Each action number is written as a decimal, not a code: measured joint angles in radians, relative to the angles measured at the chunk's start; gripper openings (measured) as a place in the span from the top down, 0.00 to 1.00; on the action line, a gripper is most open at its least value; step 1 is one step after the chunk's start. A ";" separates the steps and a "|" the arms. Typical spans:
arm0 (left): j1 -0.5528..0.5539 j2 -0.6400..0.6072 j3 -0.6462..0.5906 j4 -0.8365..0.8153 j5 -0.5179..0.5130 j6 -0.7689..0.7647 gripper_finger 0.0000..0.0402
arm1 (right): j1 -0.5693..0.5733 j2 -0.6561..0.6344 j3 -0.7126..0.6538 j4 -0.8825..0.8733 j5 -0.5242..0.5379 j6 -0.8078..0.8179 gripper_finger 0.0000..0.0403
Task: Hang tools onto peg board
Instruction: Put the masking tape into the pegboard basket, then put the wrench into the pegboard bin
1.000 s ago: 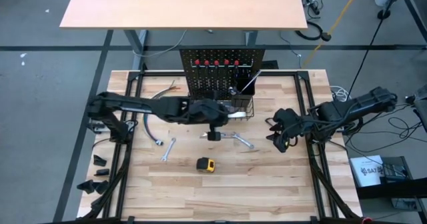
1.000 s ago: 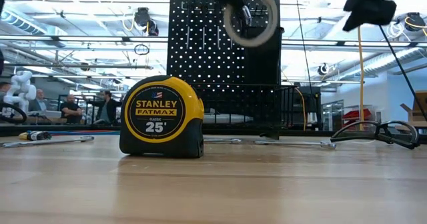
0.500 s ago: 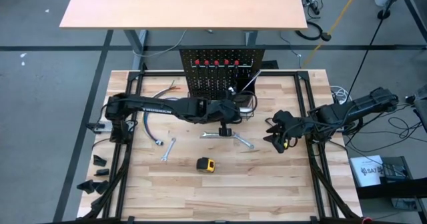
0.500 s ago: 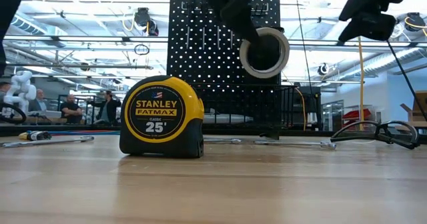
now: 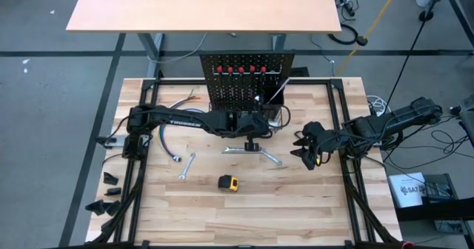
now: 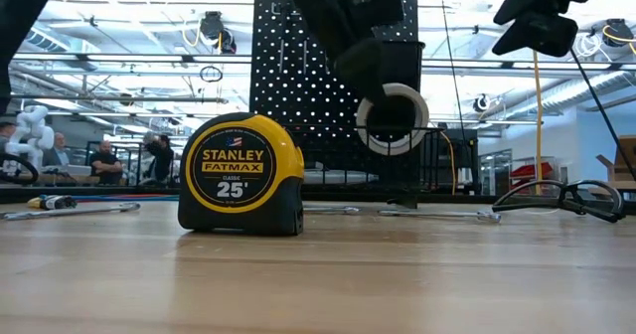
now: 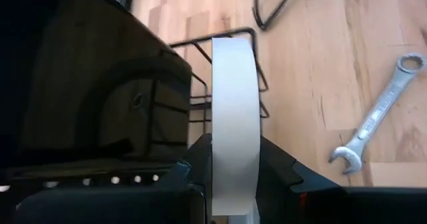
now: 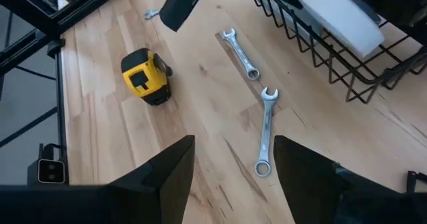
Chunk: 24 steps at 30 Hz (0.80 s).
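Left claw (image 6: 390, 85) is clamped on the white tape roll (image 6: 393, 119), hanging right at the peg board (image 6: 298, 76) above its wire basket (image 7: 230, 77). Right claw (image 8: 233, 177) waits off beside the basket, fingers apart, empty.

Open-plan lab: ceiling ducts (image 6: 119, 36), seated people (image 6: 104, 160), floor cables (image 5: 370, 19).

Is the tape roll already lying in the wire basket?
No: the left gripper holds the tape roll upright in the air at the wire basket, clear of the table.
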 joint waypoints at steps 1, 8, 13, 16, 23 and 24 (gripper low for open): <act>-0.002 0.001 0.000 -0.003 0.008 0.000 0.84 | 0.000 0.000 0.000 0.000 0.000 0.000 0.51; -0.005 0.003 0.000 -0.008 0.010 0.000 0.80 | 0.000 0.000 0.000 0.000 -0.002 0.000 0.51; -0.016 0.003 0.000 -0.022 0.008 -0.002 0.54 | 0.000 0.000 0.000 0.000 -0.002 0.000 0.51; -0.022 0.003 0.000 -0.029 -0.014 -0.002 0.43 | 0.000 0.000 0.000 0.000 -0.002 0.001 0.51; -0.040 -0.027 -0.001 -0.065 -0.024 -0.025 0.37 | 0.000 0.000 0.000 0.000 -0.002 -0.002 0.51; -0.043 -0.036 -0.001 -0.072 -0.024 -0.030 0.37 | 0.000 0.000 0.000 0.001 -0.002 -0.003 0.51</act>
